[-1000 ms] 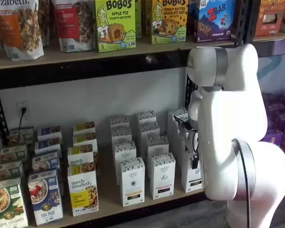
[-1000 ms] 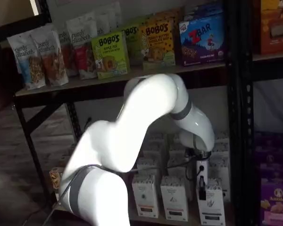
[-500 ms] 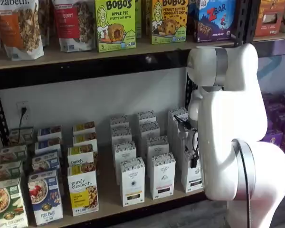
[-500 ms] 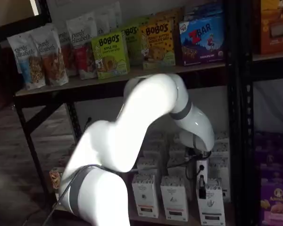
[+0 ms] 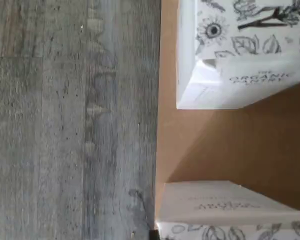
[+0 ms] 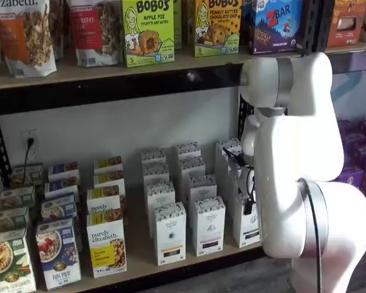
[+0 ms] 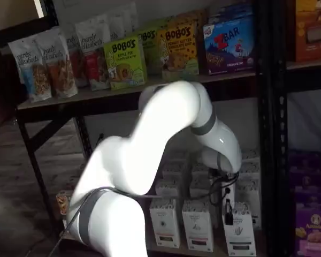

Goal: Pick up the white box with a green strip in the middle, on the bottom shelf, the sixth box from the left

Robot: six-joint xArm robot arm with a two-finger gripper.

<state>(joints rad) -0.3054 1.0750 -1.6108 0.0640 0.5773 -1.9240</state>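
Down low, the bottom shelf (image 6: 140, 253) holds rows of cartons: granola boxes (image 6: 105, 243) at lower left, white speckled-top cartons (image 6: 170, 232) mid-frame. The white box (image 6: 246, 226) sits at the row's right end, front rank, half hidden by the arm (image 6: 296, 177). The gripper (image 7: 228, 213) hangs down beside it; finger gap can't be told.

Grey wood-grain floor planks (image 5: 75, 120) fill most of the wrist view, and the same floor (image 7: 16, 176) runs off to the side of the rack in a shelf view. A pale wall (image 6: 122, 128) sits behind the shelving, with a power outlet (image 6: 29, 141) and a black cord plugged in. Black metal uprights (image 7: 270, 134) frame the rack. The light is uneven, indoor.
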